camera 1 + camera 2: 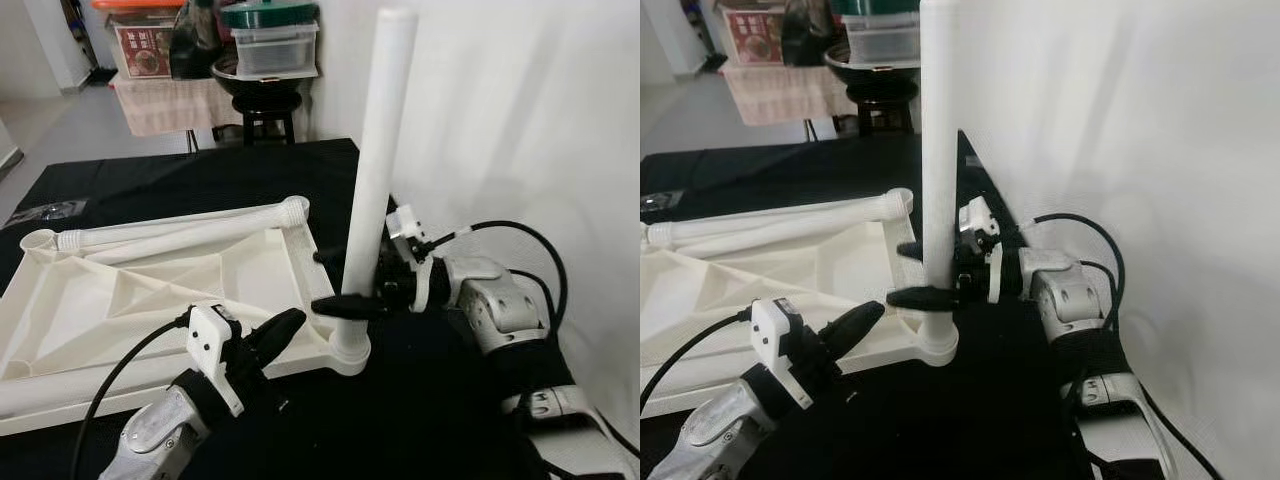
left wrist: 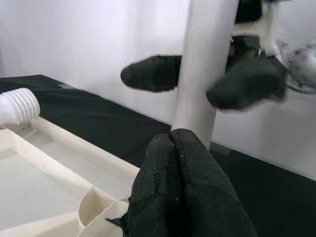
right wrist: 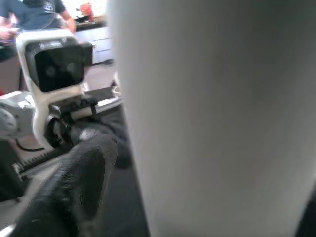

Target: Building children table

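Left eye view, nearest first: the left gripper (image 1: 275,335) hangs with its 2 black fingers pressed together above the near corner of the white tabletop (image 1: 130,300), which lies upside down on the black cloth (image 1: 200,180). Just beyond it, the right gripper (image 1: 340,282) has its fingers set on either side of the upright leg (image 1: 375,170), low down near the corner socket (image 1: 350,350), open around it.

To do this step well, I judge the leg should be kept plumb over the socket while it is turned or pushed home. The left gripper should press the tabletop down so the corner does not lift or slide. A low grip gives little leverage against the tall leg, so any tilt ought to be corrected early.

The tabletop is cream plastic with ribbed bracing underneath. A 2nd leg (image 1: 180,232) lies flat along its far edge, its threaded end (image 1: 293,209) near the far corner. Farther back stand a stool (image 1: 262,112) and stacked containers (image 1: 272,40).
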You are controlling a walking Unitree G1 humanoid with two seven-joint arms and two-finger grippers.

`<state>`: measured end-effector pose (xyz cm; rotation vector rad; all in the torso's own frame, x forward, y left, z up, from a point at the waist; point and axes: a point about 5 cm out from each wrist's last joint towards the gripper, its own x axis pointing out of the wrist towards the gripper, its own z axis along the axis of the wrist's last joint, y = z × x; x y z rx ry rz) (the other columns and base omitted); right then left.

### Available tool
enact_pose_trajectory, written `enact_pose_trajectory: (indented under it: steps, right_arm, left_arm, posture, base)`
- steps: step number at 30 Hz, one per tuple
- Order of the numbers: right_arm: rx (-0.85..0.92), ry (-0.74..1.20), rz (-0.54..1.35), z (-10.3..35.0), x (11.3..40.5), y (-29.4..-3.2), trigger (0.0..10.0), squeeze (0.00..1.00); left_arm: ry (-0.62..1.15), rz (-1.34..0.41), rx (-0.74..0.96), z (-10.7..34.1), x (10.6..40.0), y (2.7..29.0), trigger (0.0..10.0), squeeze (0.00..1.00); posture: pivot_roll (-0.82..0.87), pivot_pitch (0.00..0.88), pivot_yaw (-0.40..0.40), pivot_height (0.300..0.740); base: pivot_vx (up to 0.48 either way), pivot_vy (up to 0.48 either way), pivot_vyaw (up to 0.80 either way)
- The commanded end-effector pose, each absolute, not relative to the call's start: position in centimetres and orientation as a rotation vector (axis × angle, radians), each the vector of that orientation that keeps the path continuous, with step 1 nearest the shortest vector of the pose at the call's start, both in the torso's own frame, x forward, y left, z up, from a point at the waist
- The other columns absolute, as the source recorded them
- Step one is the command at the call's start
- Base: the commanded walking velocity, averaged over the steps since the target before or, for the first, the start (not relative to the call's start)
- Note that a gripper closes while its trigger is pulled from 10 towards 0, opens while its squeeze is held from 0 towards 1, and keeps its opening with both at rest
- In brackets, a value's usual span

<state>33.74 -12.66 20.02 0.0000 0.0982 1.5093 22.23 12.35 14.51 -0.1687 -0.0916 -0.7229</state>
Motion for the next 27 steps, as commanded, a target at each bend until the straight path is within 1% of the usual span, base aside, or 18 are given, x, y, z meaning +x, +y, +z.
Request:
enact_pose_trajectory:
  steps: [1,4,8,11,12,13,14,15,16,18,19,20,21,22,23,25,26,27]
  right_arm:
    - [-0.038,0.087,1.533,20.9,34.4,-12.2,0.0,0.00]
    - [-0.025,0.102,1.577,21.2,34.7,-12.1,0.0,0.00]
    - [-0.026,0.103,1.582,21.2,34.7,-12.1,0.0,0.00]
    - [-0.044,0.098,1.571,20.8,34.5,-12.5,0.0,0.00]
    - [-0.061,0.083,1.518,20.4,34.3,-13.0,0.0,0.00]
    - [-0.061,0.083,1.518,20.4,34.3,-13.0,0.0,0.00]
    - [-0.071,0.073,1.484,20.2,34.2,-13.4,0.0,0.00]
    - [-0.071,0.058,1.391,19.7,34.0,-13.5,0.0,0.00]
    - [-0.071,0.058,1.391,19.7,34.0,-13.5,0.0,0.00]
    - [-0.018,0.067,1.148,17.9,33.2,-12.4,0.0,0.00]
    - [-0.018,0.067,1.148,17.9,33.2,-12.4,0.0,0.00]
    - [0.086,0.064,0.844,16.4,32.8,-11.3,0.0,0.00]
    - [0.086,0.064,0.844,16.4,32.8,-11.3,0.0,0.00]
    - [0.015,-0.004,0.753,16.4,31.6,-10.5,0.0,0.00]
    - [0.091,0.043,0.694,16.0,31.4,-10.6,0.0,0.00]
    - [0.091,0.043,0.694,16.0,31.4,-10.6,0.0,0.00]
    - [0.105,0.075,0.689,15.5,31.3,-10.8,0.0,0.00]
    - [0.087,0.118,0.739,14.7,31.2,-10.4,0.0,0.00]
  left_arm:
    - [-0.076,-0.716,-0.169,14.2,22.1,12.2,10.0,0.00]
    - [-0.074,-0.717,-0.168,14.2,22.1,12.3,10.0,0.00]
    - [-0.073,-0.718,-0.167,14.2,22.0,12.3,10.0,0.00]
    - [-0.072,-0.718,-0.167,14.2,22.0,12.4,10.0,0.00]
    - [-0.072,-0.717,-0.168,14.2,22.0,12.4,10.0,0.00]
    - [-0.072,-0.717,-0.168,14.2,22.0,12.4,10.0,0.00]
    - [-0.072,-0.716,-0.168,14.2,22.0,12.5,10.0,0.00]
    - [-0.072,-0.716,-0.170,14.3,22.0,12.5,10.0,0.00]
    - [-0.072,-0.716,-0.170,14.3,22.0,12.5,10.0,0.00]
    - [-0.070,-0.717,-0.170,14.3,21.9,12.7,10.0,0.00]
    - [-0.070,-0.717,-0.170,14.3,21.9,12.7,10.0,0.00]
    - [-0.070,-0.717,-0.169,14.3,21.9,12.8,10.0,0.00]
    - [-0.070,-0.717,-0.169,14.3,21.9,12.8,10.0,0.00]
    - [-0.070,-0.716,-0.169,14.3,22.0,13.0,10.0,0.00]
    - [-0.069,-0.711,-0.173,14.2,22.1,13.1,10.0,0.00]
    - [-0.069,-0.711,-0.173,14.2,22.1,13.1,10.0,0.00]
    - [-0.071,-0.705,-0.179,14.2,22.1,13.1,10.0,0.00]
    - [-0.068,-0.713,-0.176,14.2,22.2,13.0,10.0,0.00]
  posture:
    - [-0.04,0.000,-0.044,0.740]
    - [-0.04,0.000,-0.042,0.740]
    - [-0.04,0.000,-0.041,0.740]
    - [-0.05,0.000,-0.036,0.740]
    - [-0.06,0.000,-0.028,0.740]
    - [-0.06,0.000,-0.028,0.740]
    - [-0.06,0.000,-0.028,0.740]
    - [-0.07,0.000,-0.027,0.740]
    - [-0.07,0.000,-0.027,0.740]
    - [-0.07,0.000,-0.034,0.740]
    - [-0.07,0.000,-0.034,0.740]
    - [-0.08,0.000,-0.032,0.740]
    - [-0.08,0.000,-0.032,0.740]
    - [-0.09,0.000,-0.017,0.740]
    - [-0.13,0.000,0.004,0.740]
    - [-0.13,0.000,0.004,0.740]
    - [-0.12,0.000,-0.008,0.740]
    - [-0.09,0.000,-0.028,0.740]
  base:
    - [0.000,0.000,0.00]
    - [0.000,0.000,0.00]
    - [0.000,0.000,0.00]
    - [0.000,0.000,0.00]
    - [0.000,0.000,0.00]
    - [0.000,0.000,0.00]
    - [0.000,0.000,0.00]
    - [0.000,0.000,0.00]
    - [0.000,0.000,0.00]
    - [0.000,0.000,0.00]
    - [0.000,0.000,0.00]
    - [0.000,0.000,0.00]
    - [0.000,0.000,0.00]
    - [0.000,0.000,0.00]
    - [0.000,0.000,0.00]
    - [0.000,0.000,0.00]
    - [0.000,0.000,0.00]
    - [0.000,0.000,0.00]
